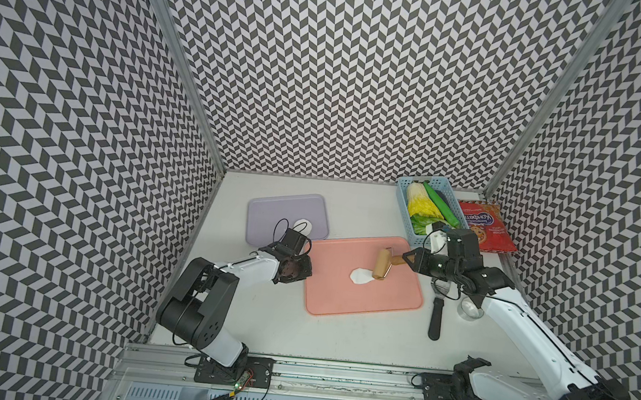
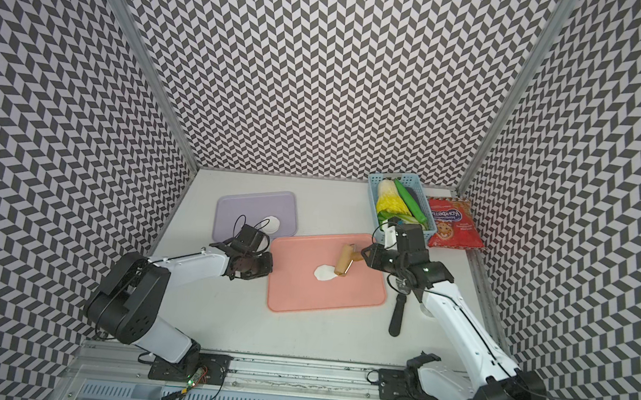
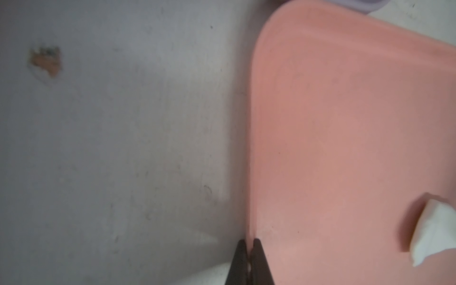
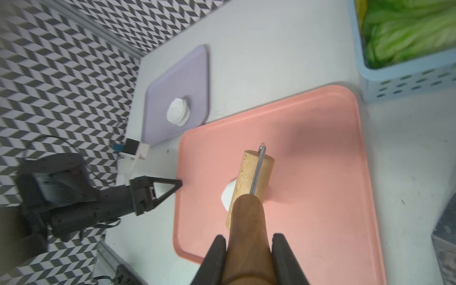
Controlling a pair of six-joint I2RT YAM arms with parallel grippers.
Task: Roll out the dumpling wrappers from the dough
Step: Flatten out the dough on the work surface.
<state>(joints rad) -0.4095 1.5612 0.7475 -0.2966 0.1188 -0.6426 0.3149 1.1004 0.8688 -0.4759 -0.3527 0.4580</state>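
Clamped in the right claw [image 4: 249,237], the dark handle of the roller [image 4: 244,177] runs forward to a pale drum set crosswise to it, held above the pink tray [image 4: 320,197]. Just past that drum, at one end and on the side away from this claw, lies the dough [image 4: 227,197], its edge under the wood, so the next stroke likely pushes straight ahead. Farther out, the left claw [image 3: 249,243] pinches the tray's rim, with the dumpling wrappers [image 4: 177,112] on the purple tray [image 4: 182,69] beyond it.
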